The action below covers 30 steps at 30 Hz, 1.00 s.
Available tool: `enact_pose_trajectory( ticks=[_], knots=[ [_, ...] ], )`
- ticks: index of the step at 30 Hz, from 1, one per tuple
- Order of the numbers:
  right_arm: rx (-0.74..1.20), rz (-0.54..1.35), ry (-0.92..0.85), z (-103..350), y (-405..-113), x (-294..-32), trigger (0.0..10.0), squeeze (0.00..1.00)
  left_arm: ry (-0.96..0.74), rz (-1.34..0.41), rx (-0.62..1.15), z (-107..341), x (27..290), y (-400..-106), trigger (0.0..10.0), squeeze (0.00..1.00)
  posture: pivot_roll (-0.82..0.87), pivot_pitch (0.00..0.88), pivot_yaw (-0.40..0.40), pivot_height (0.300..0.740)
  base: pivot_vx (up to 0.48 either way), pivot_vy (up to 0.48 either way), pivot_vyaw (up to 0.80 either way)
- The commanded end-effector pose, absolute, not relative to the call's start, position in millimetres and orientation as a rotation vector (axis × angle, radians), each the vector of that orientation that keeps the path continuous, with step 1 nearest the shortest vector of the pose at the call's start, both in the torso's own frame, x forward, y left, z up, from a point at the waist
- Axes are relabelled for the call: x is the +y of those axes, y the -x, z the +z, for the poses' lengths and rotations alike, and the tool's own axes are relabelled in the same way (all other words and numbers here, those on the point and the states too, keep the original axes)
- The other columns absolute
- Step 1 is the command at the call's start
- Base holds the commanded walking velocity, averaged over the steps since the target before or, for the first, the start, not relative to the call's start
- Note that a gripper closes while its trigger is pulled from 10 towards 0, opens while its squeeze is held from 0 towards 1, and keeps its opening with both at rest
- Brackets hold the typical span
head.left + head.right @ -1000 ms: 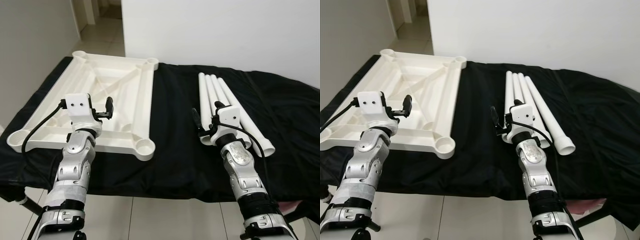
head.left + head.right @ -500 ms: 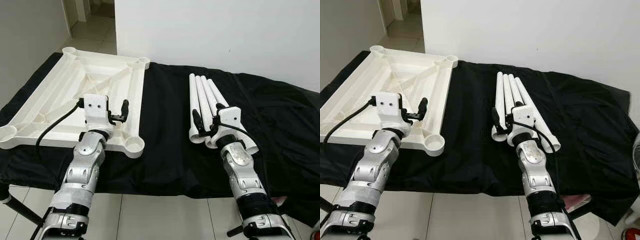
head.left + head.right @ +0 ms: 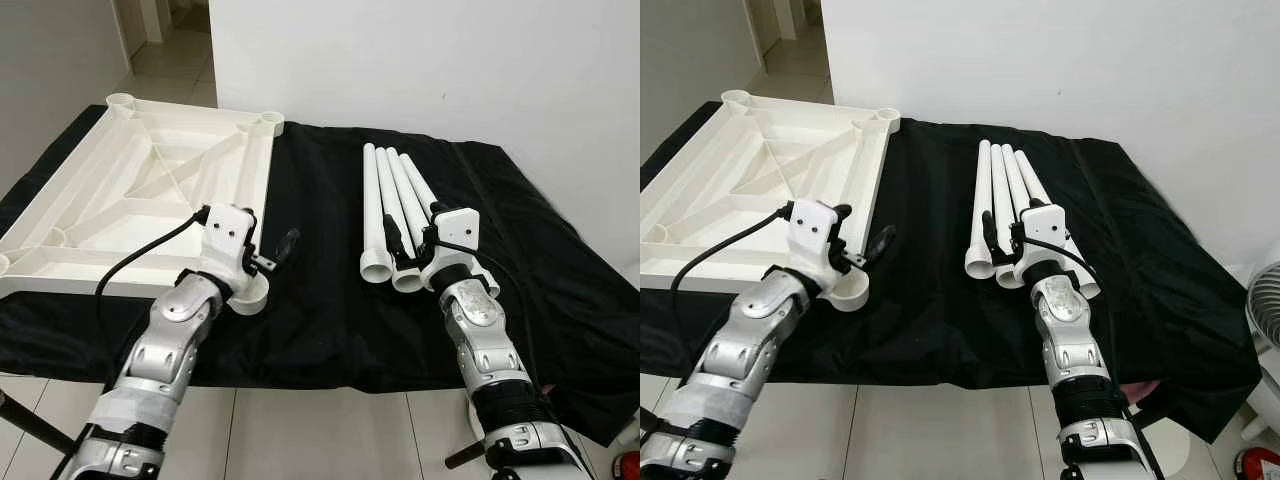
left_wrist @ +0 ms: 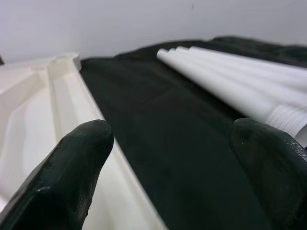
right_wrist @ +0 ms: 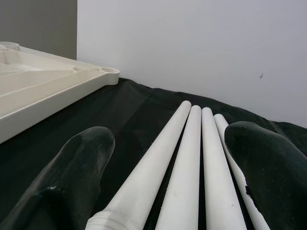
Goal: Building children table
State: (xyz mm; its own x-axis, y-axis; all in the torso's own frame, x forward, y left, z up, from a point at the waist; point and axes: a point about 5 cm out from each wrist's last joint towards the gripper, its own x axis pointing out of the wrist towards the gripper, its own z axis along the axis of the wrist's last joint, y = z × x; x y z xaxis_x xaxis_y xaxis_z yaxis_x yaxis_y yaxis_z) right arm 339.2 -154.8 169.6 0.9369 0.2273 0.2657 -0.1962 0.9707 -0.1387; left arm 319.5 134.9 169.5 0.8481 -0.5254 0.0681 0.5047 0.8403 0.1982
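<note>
The white tabletop (image 3: pixel 130 190) lies upside down on the left of the black-draped table, with round leg sockets at its corners. Several white legs (image 3: pixel 385 190) lie side by side to its right. My left gripper (image 3: pixel 268 250) hovers open over the tabletop's near right corner socket (image 3: pixel 247 296). In the left wrist view one finger (image 4: pixel 67 163) is above the tabletop's rim and the other above the black cloth. My right gripper (image 3: pixel 412 236) is open just above the near ends of the legs (image 5: pixel 192 158), its fingers either side of them, holding nothing.
A black cloth (image 3: pixel 320 320) covers the table and hangs over its front edge. A white wall stands close behind. A fan (image 3: pixel 1266 312) stands on the tiled floor at the far right. A hallway (image 3: pixel 160 40) opens at the back left.
The camera has swung right. My left gripper has moved right, from over the tabletop's inside to its near right corner. My right gripper stays at the legs' near ends.
</note>
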Motion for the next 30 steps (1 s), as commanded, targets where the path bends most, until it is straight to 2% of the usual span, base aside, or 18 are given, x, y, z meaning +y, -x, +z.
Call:
enact_pose_trajectory(
  ticks=[1, 11, 17, 30],
  knots=[
    [-0.243, 0.227, 0.061, 163.6, -340.2, -153.8, 10.0, 0.0, -0.191, -0.57, -0.083, 163.3, 134.7, -317.2, 10.0, 0.0, 0.09, 0.021, -0.083, 0.74, 0.0, 0.0, 0.0],
    [-0.165, 0.276, -0.042, 149.4, -348.1, -135.0, 10.0, 0.0, -0.176, -0.649, -0.11, 167.5, 120.7, -308.7, 10.0, 0.0, 0.1, 0.016, -0.09, 0.74, 0.0, 0.0, 0.0],
    [-0.101, 0.266, -0.142, 148.8, -367.4, -124.9, 10.0, 0.0, -0.168, -0.66, -0.135, 171.6, 110.3, -308.0, 10.0, 0.0, 0.11, 0.017, -0.091, 0.74, 0.0, 0.0, 0.0],
    [0.007, 0.269, -0.181, 134.9, -375.4, -112.3, 10.0, 0.0, -0.158, -0.65, -0.135, 172.9, 107.5, -305.4, 10.0, 0.0, 0.13, 0.036, -0.093, 0.74, 0.0, 0.0, 0.0]
  ],
)
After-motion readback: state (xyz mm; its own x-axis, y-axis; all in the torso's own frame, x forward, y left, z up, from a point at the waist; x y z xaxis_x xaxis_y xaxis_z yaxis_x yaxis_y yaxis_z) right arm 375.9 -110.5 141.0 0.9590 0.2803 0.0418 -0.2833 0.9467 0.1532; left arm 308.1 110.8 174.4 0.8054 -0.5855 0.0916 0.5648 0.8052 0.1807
